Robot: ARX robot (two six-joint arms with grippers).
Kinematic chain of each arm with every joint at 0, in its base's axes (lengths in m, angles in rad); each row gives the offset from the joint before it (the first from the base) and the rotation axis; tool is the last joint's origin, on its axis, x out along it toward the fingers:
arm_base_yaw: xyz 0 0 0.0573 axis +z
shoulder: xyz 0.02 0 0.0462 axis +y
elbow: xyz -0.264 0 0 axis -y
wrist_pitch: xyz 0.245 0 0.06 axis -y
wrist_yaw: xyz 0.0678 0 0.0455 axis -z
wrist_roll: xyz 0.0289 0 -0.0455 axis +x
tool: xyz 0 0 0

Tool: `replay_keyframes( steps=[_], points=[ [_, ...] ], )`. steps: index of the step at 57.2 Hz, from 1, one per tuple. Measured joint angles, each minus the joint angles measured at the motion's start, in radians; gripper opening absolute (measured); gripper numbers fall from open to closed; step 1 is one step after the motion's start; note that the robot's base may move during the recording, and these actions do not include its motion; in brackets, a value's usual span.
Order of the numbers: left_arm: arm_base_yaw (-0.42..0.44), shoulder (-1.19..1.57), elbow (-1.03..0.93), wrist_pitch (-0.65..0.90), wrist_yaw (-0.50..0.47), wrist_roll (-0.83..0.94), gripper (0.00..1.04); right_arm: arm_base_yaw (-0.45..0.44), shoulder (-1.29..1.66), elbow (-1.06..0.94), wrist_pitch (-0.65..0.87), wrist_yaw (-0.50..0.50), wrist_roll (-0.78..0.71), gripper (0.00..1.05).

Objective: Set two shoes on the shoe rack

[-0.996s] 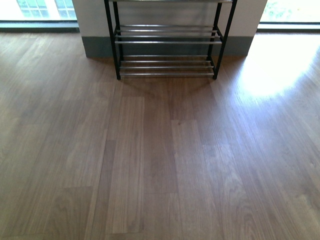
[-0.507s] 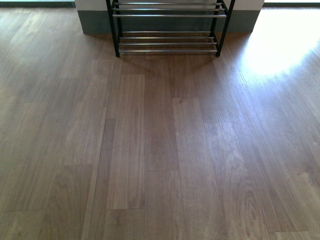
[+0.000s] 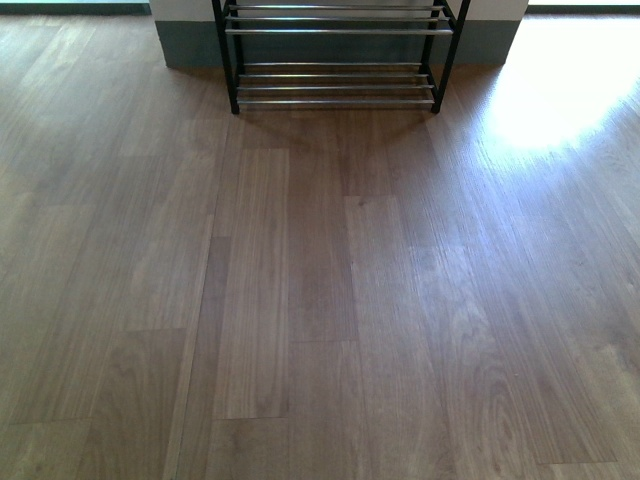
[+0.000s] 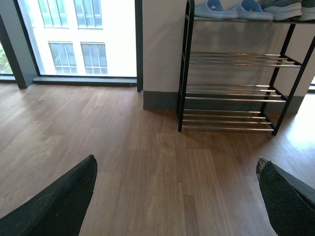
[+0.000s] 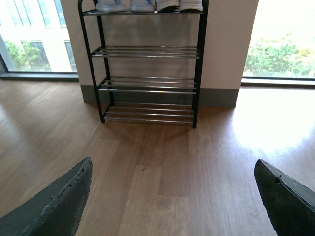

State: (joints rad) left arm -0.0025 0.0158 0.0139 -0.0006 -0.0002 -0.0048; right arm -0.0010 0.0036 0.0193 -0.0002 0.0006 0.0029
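chrome-rod shoe rack (image 3: 335, 60) view unchanged

Left tool (image 4: 174, 196) is hanging wide open above the wooden floor (image 4: 147, 167), gripping nothing. Shoe rack (image 4: 236, 93) is standing against the wall; pale slides (image 4: 234, 9) and grey sneakers (image 4: 290, 7) are sitting on its top shelf, lower shelves bare.

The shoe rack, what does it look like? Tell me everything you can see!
The shoe rack is tall and open, with thin black uprights and four shelves made of shiny silver rods. It stands straight on the brown wooden floor, right against a pale wall between big windows. The three lower shelves hold nothing. On the top shelf sit pale blue slides and, beside them, grey sneakers with white soles, all in a row.
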Motion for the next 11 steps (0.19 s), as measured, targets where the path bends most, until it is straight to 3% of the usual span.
replay_keyframes(
  steps=[11],
  points=[
    [0.0, 0.0, 0.0, 0.0, 0.0, 0.0, 0.95, 0.0, 0.0, 0.0, 0.0, 0.0, 0.0, 0.96]
  ],
)
